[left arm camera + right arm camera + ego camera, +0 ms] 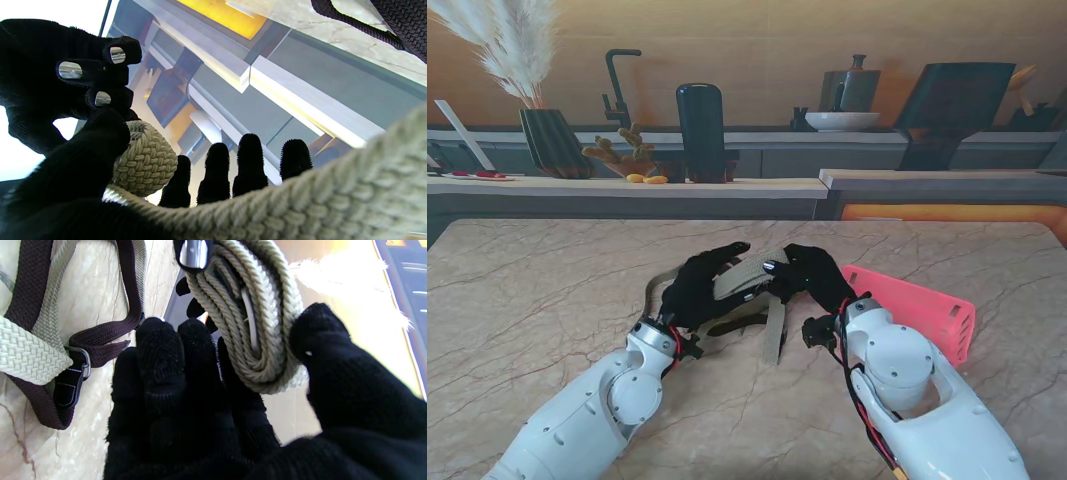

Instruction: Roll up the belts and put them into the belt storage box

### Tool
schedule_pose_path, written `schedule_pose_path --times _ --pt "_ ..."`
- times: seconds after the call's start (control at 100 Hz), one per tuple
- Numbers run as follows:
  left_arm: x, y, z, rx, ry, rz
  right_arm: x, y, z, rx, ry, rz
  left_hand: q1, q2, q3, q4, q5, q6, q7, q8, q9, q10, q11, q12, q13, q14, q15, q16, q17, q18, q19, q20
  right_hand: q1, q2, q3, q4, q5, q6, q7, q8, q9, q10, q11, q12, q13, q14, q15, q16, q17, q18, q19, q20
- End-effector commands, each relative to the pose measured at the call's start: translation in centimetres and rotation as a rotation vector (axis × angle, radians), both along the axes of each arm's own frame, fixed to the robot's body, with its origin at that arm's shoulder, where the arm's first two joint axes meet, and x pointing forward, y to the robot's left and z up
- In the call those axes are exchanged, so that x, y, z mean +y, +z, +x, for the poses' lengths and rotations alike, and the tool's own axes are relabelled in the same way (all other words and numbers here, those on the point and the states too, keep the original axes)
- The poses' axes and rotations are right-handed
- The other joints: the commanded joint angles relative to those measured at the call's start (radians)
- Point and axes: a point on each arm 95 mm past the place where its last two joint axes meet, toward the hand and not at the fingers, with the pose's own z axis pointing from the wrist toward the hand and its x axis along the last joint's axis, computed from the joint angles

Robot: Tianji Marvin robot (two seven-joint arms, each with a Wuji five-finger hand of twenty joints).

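Both hands mid-surface, raised: right hand [812, 275] clamped on the half-rolled beige belt [745, 275], left hand [697, 288] open, supporting its strap. Coil [253, 330] and brown belt [100, 335] plain only from right wrist. Pink storage box [922, 310] right, on its side; bare marble surface [547, 290] left

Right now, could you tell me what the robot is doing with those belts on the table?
Both hands are working on the beige woven belt, held up over the marble table. The right hand pinches a partly wound coil of it, and the left hand supports the loose length running off the coil. A dark brown belt lies unrolled on the table beneath them. The pink storage box sits to the right; no belt appears to be in it yet.
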Motion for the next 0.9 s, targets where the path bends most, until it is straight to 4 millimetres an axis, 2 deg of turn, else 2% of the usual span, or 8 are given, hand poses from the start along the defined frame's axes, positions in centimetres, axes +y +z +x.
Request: schedule_pose_path --times 0.0,0.31,0.61,0.71,0.73,0.8,0.83,0.89 --pt "-0.4 -0.1 -0.3 0.003 0.002 -0.027 0.4 0.3 -0.2 0.01 0.008 0.031 0.047 0.066 -0.04 0.015 -0.002 -0.024 0.046 0.022 0.024 -0.031 0.023 0.012 0.015 -0.033 0.019 0.006 0.006 -0.037 0.032 0.016 0.16 0.183 0.117 0.041 0.059 -0.255 0.134 0.055 -0.004 -0.007 0.019 0.008 -0.011 -0.044 0.001 0.014 0.0 -0.039 0.001 0.013" --pt "-0.4 0.0 -0.2 0.001 0.011 -0.038 0.7 -0.2 -0.2 0.147 0.038 0.214 0.003 0.044 -0.071 0.019 -0.013 -0.025 0.045 0.02 -0.007 -0.026 0.018 0.009 -0.012 -0.021 0.027 0.009 -0.001 -0.05 0.036 0.014 0.168 0.2 0.111 0.04 0.043 -0.247 0.136 0.065 -0.029 0.004 0.046 0.027 -0.031 -0.045 0.032 0.038 -0.006 -0.05 -0.002 0.023" --pt "-0.4 -0.2 0.0 0.017 0.018 -0.045 2.3 -1.5 0.5 0.322 0.139 0.357 -0.055 0.04 -0.103 0.01 -0.029 -0.027 0.035 0.017 -0.044 -0.023 0.005 0.003 -0.041 -0.021 0.022 0.006 -0.009 -0.081 0.022 0.006 0.168 0.207 0.103 0.039 0.036 -0.264 0.135 0.082 -0.047 0.022 0.087 0.06 -0.048 -0.043 0.099 0.083 -0.019 -0.052 0.005 0.051" --pt "-0.3 -0.3 0.2 0.027 0.021 -0.049 2.7 -2.0 0.8 0.374 0.177 0.382 -0.091 0.03 -0.115 0.002 -0.033 -0.031 0.033 0.017 -0.055 -0.025 0.0 0.0 -0.047 -0.024 0.019 0.004 -0.01 -0.089 0.015 0.001 0.164 0.212 0.078 0.051 0.046 -0.297 0.126 0.084 -0.094 0.028 0.145 0.11 -0.088 -0.055 0.173 0.144 -0.041 -0.07 0.013 0.079" --pt "-0.4 -0.3 0.2 0.029 0.021 -0.051 2.8 -2.1 0.9 0.381 0.183 0.383 -0.12 0.016 -0.066 -0.008 -0.032 -0.032 0.032 0.019 -0.056 -0.026 0.001 -0.003 -0.047 -0.025 0.018 0.001 -0.009 -0.092 0.013 -0.002 0.162 0.214 0.072 0.053 0.047 -0.304 0.125 0.084 -0.111 0.03 0.161 0.125 -0.101 -0.061 0.19 0.16 -0.049 -0.073 0.015 0.086" --pt "-0.4 -0.3 0.1 0.033 0.015 -0.062 3.0 -2.4 1.2 0.405 0.198 0.384 -0.156 0.01 -0.055 -0.018 -0.034 -0.038 0.031 0.02 -0.06 -0.033 -0.002 -0.006 -0.05 -0.034 0.012 -0.002 -0.009 -0.102 0.007 -0.006 0.162 0.22 0.058 0.061 0.047 -0.312 0.122 0.085 -0.153 0.035 0.197 0.164 -0.133 -0.071 0.228 0.199 -0.066 -0.081 0.02 0.103" --pt "-0.4 -0.3 0.1 0.032 0.013 -0.064 3.1 -2.5 1.3 0.417 0.202 0.387 -0.189 0.0 -0.006 -0.032 -0.035 -0.04 0.033 0.02 -0.06 -0.034 -0.003 -0.009 -0.049 -0.036 0.007 -0.006 -0.007 -0.105 0.002 -0.009 0.161 0.216 0.057 0.062 0.051 -0.31 0.123 0.085 -0.167 0.039 0.202 0.174 -0.145 -0.07 0.236 0.208 -0.074 -0.082 0.021 0.108" --pt "-0.5 -0.3 0.1 0.027 0.009 -0.064 3.3 -2.7 1.6 0.44 0.214 0.398 -0.204 0.001 0.001 -0.036 -0.036 -0.044 0.034 0.021 -0.061 -0.039 -0.004 -0.01 -0.05 -0.041 0.003 -0.008 -0.004 -0.109 0.001 -0.01 0.162 0.218 0.059 0.061 0.051 -0.315 0.121 0.084 -0.203 0.042 0.213 0.196 -0.177 -0.075 0.246 0.227 -0.094 -0.091 0.016 0.116"
